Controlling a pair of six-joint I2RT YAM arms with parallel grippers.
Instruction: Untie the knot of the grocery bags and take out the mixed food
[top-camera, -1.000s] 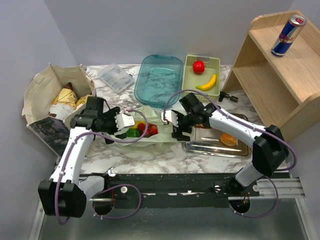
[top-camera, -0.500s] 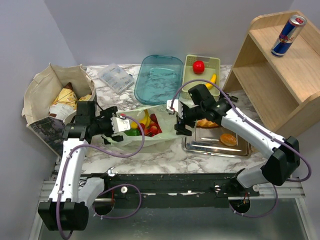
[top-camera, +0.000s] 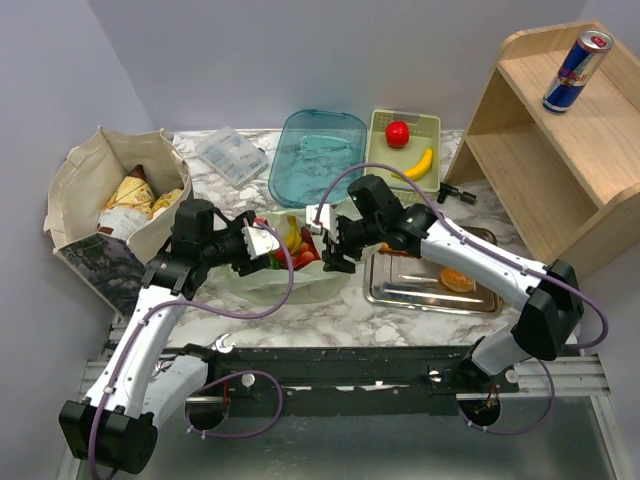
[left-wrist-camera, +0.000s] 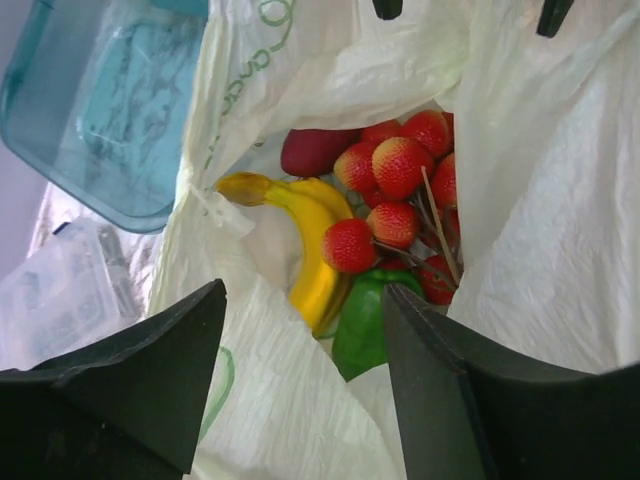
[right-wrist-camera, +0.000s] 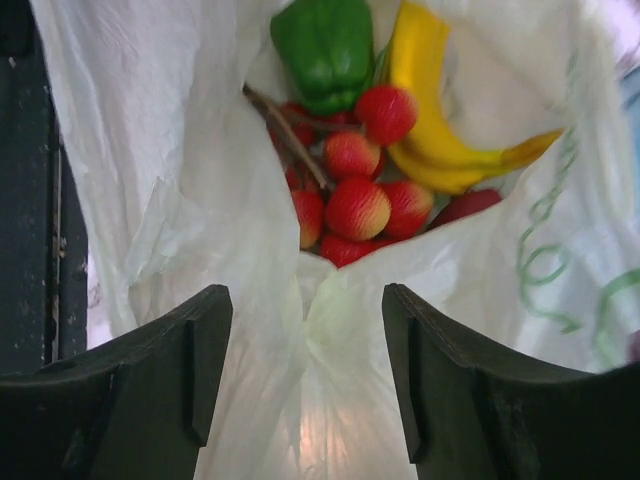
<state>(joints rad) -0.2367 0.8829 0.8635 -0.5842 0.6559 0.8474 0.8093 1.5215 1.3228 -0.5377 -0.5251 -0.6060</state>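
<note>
The thin pale green grocery bag (top-camera: 290, 275) lies open at mid-table, and the beige tote (top-camera: 88, 190) stands at the left. Inside the green bag I see mixed food: a banana (left-wrist-camera: 312, 250), strawberries (left-wrist-camera: 400, 165), a green bell pepper (left-wrist-camera: 368, 322) and a magenta-red vegetable (left-wrist-camera: 315, 150). My left gripper (left-wrist-camera: 302, 300) is open at the bag's left rim, its jaws astride loose fabric. My right gripper (right-wrist-camera: 305, 300) is open at the right rim, astride a bunched gather of fabric (right-wrist-camera: 318, 300). I cannot tell whether that gather is the knot.
Behind the bag stand a teal tub (top-camera: 318, 160) and a green tray (top-camera: 380, 150) holding a red fruit and a banana. A clear packet (top-camera: 232, 152) lies back left. A metal tray (top-camera: 400, 292) with a bun sits right, beside a wooden shelf (top-camera: 540, 150) bearing a can (top-camera: 578, 70).
Both grippers have closed in on the green bag from either side, and their jaws have narrowed somewhat. The bag's mouth now sits between them.
</note>
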